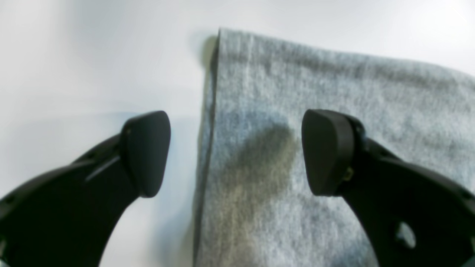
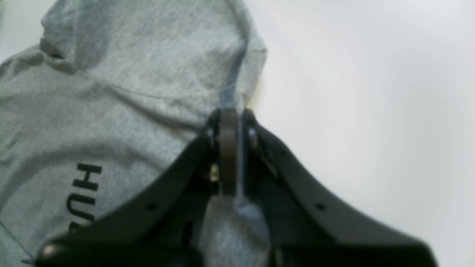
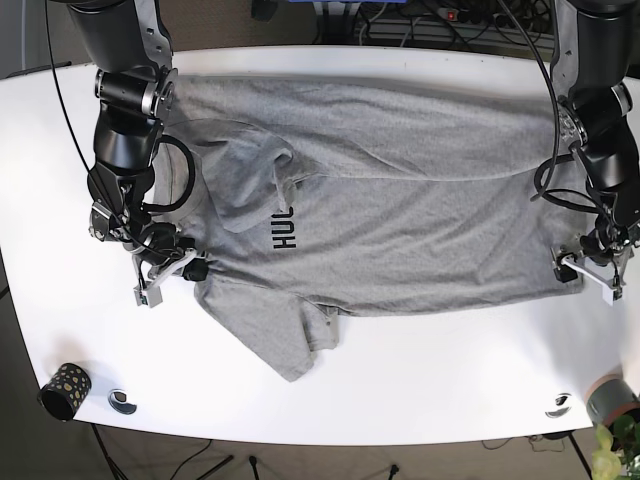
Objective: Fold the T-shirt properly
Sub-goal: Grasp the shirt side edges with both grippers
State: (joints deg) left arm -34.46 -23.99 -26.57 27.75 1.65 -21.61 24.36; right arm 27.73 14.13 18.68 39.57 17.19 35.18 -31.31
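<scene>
A robotics lab: white table [image 3: 420, 390], tangled cables and power strip [image 3: 455, 15] behind it.

the t-shirt [image 2: 111, 92] bears black letters, "hu" legible, the rest hidden or too small.

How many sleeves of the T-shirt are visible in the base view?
2. One sleeve lies folded over the T-shirt chest near the lettering; the other sleeve spreads toward the table's near edge, beside the right gripper.
</scene>
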